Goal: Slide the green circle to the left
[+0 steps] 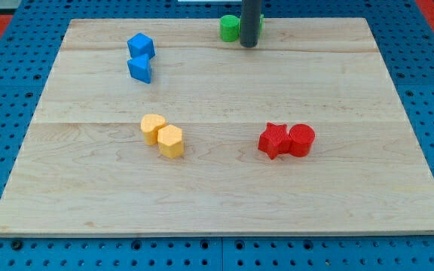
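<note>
the pale wooden board (224,181) of joined planks fills most of the view, resting on a blue perforated base (6,248). on it, well apart from one another, lie three pairs of small plastic blocks: two red blocks (287,140), a star shape touching a round one, toward the view's right; two yellow blocks (163,135), touching, near the middle-left; two blue blocks (139,56), angular, at the upper left.

the green circle (230,28), a small round green plastic block, sits at the view's top edge of the board, a little right of centre. a sliver of green also shows just right of the rod; whether it is a second block i cannot tell.

my tip (249,45) comes down just beside the green circle, on its right and slightly toward the view's bottom, touching or nearly so. there are no jaws to open or close; it is a plain dark rod.

so the circle lies left of my tip, which is the side needed: a push toward the view's left should carry it along the top edge, with the blue blocks farther on.
</note>
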